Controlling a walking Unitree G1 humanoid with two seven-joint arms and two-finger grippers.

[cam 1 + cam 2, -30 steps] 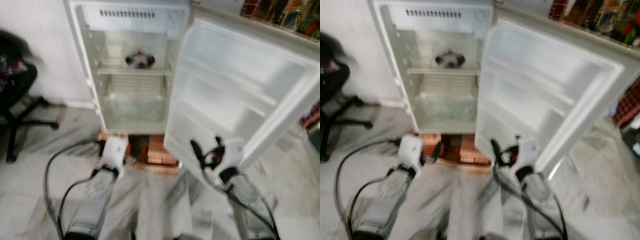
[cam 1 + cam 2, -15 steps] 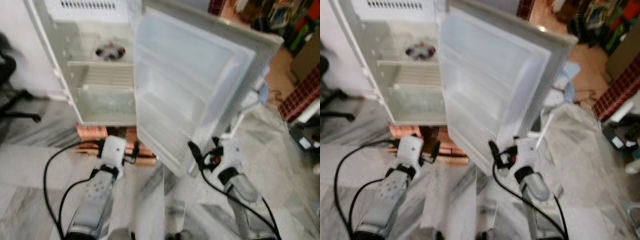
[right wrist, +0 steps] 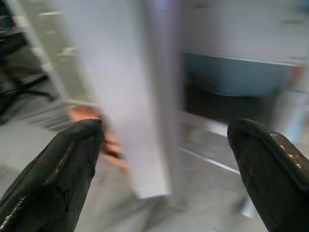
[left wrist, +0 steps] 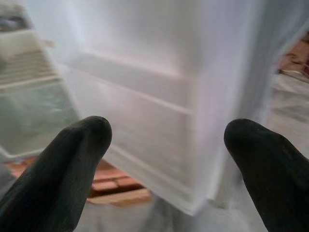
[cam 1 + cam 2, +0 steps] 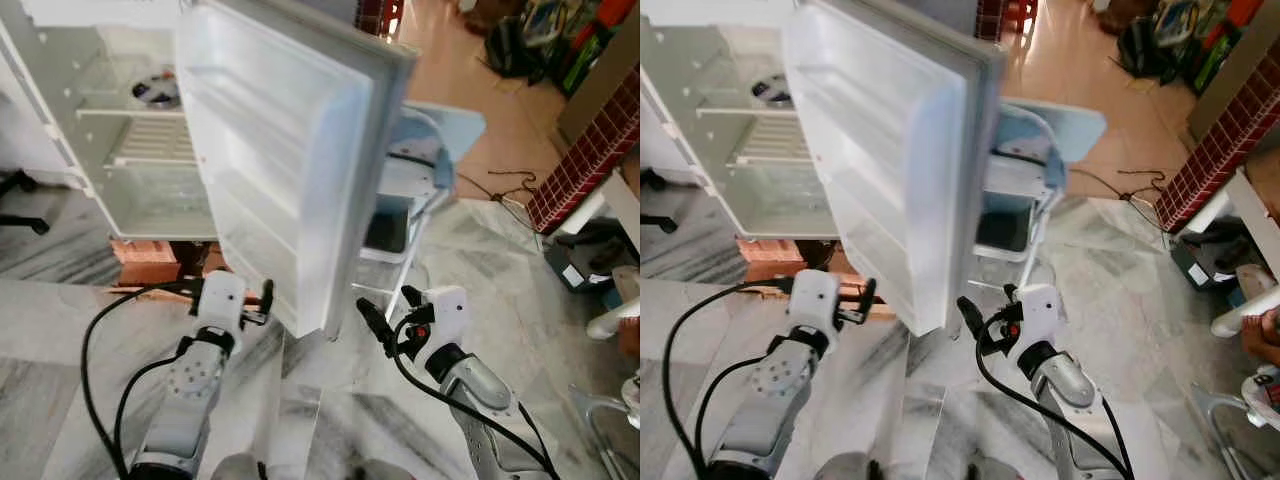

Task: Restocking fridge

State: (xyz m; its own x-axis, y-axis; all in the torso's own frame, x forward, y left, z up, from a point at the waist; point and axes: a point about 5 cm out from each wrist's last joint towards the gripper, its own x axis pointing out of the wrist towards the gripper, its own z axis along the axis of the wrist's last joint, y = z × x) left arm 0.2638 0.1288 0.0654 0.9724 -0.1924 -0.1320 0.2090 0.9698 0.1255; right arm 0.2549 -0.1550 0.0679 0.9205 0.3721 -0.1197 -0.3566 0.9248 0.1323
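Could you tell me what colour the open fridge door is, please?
White; the fridge door shows best in the left eye view.

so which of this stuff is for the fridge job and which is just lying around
For the job:
fridge
its open door
item on the shelf
left gripper, jaws open
right gripper, jaws open

Lying about:
blue chair
bricks under the fridge
bags

Grey-veined marble floor [image 5: 470, 270], a red brick-patterned wall [image 5: 590, 140] at right, light-blue chair [image 5: 430, 125] behind.
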